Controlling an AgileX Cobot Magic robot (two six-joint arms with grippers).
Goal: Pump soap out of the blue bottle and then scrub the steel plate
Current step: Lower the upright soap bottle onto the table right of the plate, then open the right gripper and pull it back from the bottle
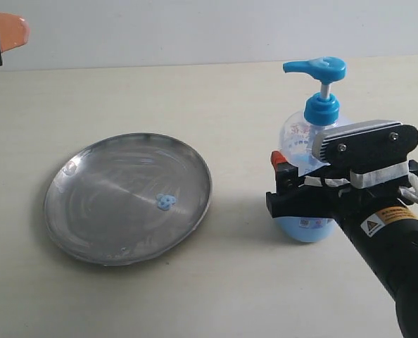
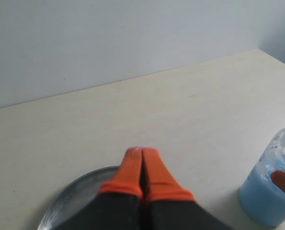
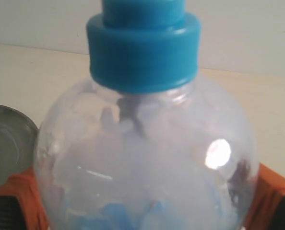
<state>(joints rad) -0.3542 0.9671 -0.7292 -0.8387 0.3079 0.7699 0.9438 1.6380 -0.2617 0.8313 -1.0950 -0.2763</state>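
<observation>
At right of frame, right pincer [image 1: 306, 176] clamps the blue bottle [image 1: 302, 137]; upper left, left pincer [image 1: 12, 29] clenched tight — soap [image 1: 166, 202] dots the steel plate [image 1: 110, 211] on the counter [image 1: 230, 289].

On the table [image 1: 216, 289], at left, steel plate [image 1: 103, 236] with soap [image 1: 166, 203] lying in it, right of centre; well apart at right, bottle [image 1: 321, 110] standing upright between the fingers of the right gripper [image 3: 145, 196].

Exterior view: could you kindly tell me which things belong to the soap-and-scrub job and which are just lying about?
Belong to the job: blue bottle; soap blob on the steel plate; right gripper, closed around the bottle; left gripper, shut and holding nothing.

Just there: only the table under them.
</observation>
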